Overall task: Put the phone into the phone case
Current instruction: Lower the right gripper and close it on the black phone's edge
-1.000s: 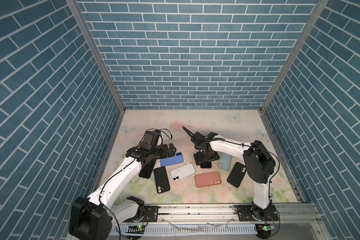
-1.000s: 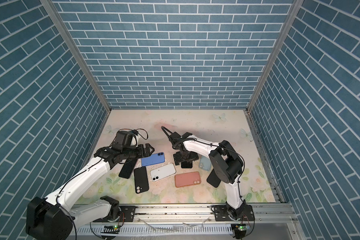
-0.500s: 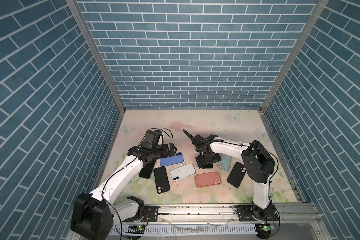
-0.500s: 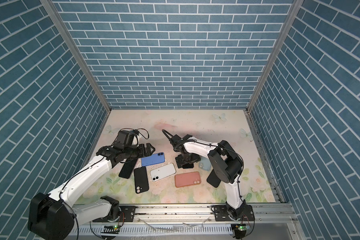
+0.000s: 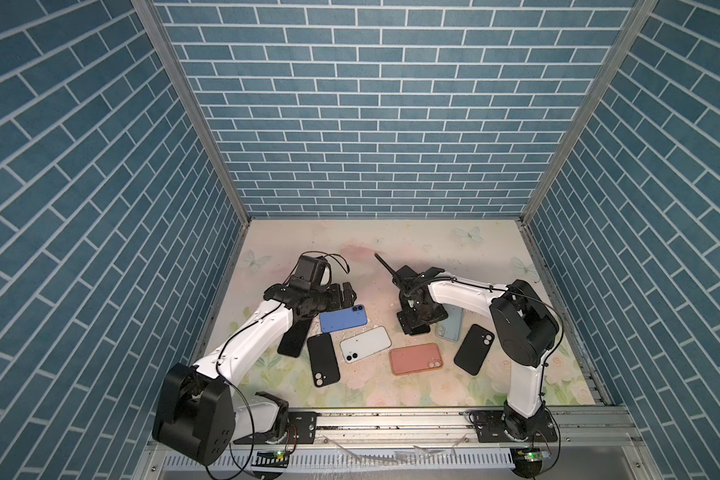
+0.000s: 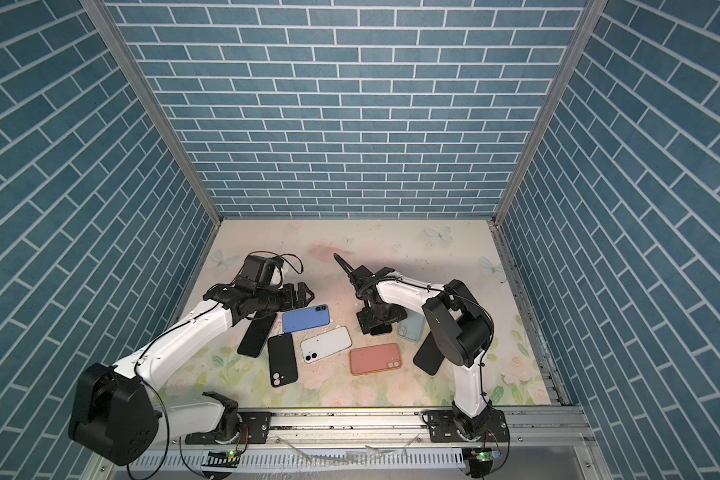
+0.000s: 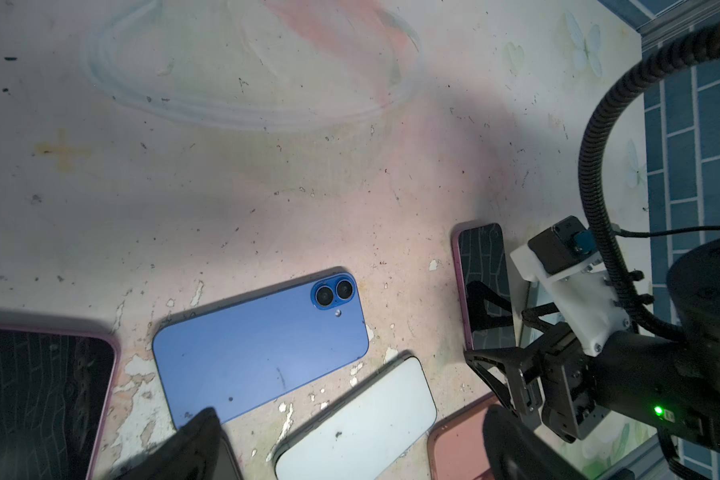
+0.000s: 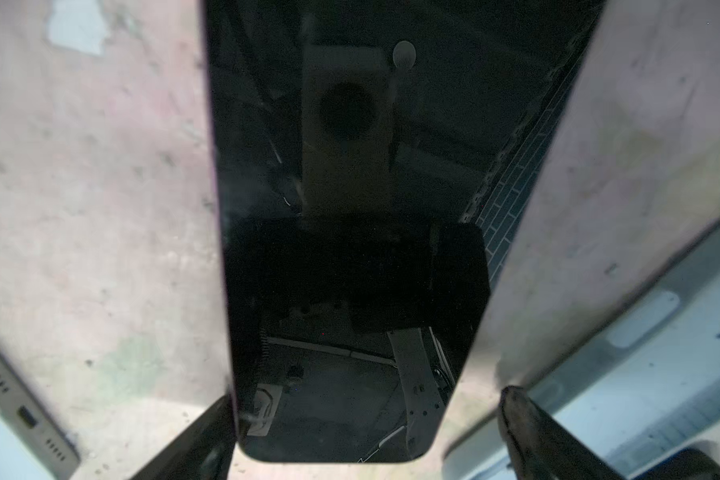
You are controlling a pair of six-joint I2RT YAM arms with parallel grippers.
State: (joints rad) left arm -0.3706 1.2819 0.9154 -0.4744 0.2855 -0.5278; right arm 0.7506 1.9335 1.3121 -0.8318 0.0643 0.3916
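1. 2 claws are here. Both have jaws wide apart and hold nothing.
2. The right claw [image 8: 366, 436] sits low over the dark-screen phone [image 8: 350, 249], with 1 finger on each side of its end.
3. That phone lies flat on the bench [image 5: 391, 249], past the camera end of the blue phone [image 5: 343, 318].
4. The left claw [image 5: 345, 294] hangs just beside the blue phone.
5. I think the job has barely begun. The phone must be grabbed, lifted and pushed into a case, maybe the pink case [image 5: 416, 358].

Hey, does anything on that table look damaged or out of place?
Yes: the table's printed surface is chipped, with white flaked patches around the blue phone. No phone looks broken.
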